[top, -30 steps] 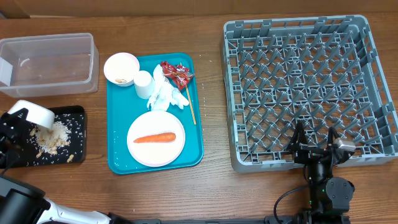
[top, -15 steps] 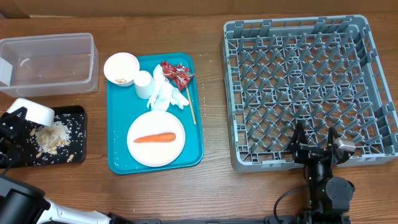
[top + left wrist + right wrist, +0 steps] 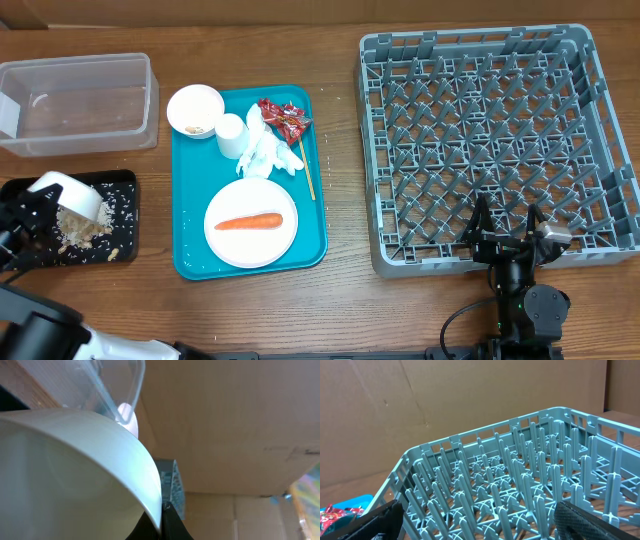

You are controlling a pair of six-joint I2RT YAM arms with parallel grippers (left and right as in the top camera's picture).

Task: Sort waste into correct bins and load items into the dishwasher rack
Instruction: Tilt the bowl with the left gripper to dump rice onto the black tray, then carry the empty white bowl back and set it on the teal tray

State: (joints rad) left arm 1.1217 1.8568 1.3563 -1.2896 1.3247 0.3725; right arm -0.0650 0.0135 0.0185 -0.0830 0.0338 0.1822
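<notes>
left gripper point(image 3: 33, 203) clamped on white round bowl point(image 3: 68, 191), tipped over shallow black rectangular tray point(image 3: 122, 214) lower left, nudged a bit rightward now, right gripper point(image 3: 506, 226) wide open, hasn't budged

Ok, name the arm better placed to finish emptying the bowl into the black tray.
Left. The left jaws are shut on the white bowl, tipped over the black tray where rice scraps lie. The right jaws stand open at the dishwasher rack, across the table.

Left claw point(image 3: 40, 203) clamped shut, right claw point(image 3: 505, 218) spread wide open.
</notes>
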